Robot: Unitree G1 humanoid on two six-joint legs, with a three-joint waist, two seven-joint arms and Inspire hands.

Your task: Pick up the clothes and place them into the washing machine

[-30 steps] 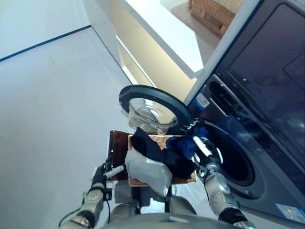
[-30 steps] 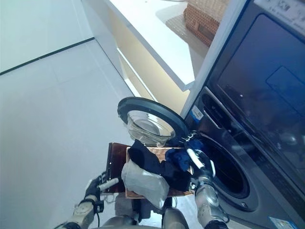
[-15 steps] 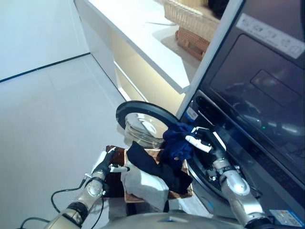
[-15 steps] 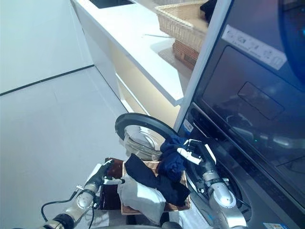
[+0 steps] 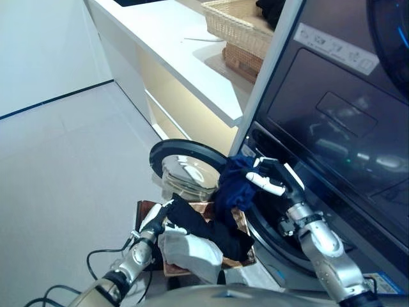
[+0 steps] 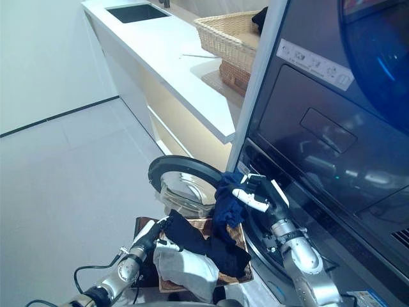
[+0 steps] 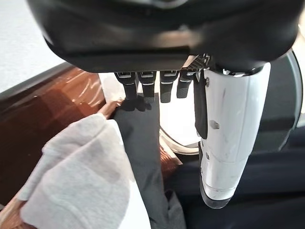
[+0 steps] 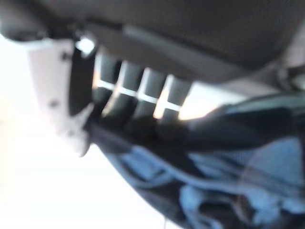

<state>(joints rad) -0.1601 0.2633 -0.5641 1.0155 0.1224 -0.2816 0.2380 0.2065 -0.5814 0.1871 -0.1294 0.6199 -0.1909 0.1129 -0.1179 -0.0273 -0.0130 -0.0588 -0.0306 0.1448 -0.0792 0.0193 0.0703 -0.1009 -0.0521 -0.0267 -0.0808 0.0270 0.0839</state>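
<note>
Pale floor fills the left of the frame, a white counter with a wicker basket runs across the top, and the dark washing machine takes the right, its round door swung open at centre. Right hand is clamped on a blue garment, thumb and curled fingers pinching it at the drum mouth, while left hand, fingers relaxed and holding nothing, touches the dark garment in the brown laundry basket, where a grey garment also lies. Watch that hanging blue cloth: I'd say it could snag on the door rim or drop short of the drum, since most of it dangles below the pinch!
</note>
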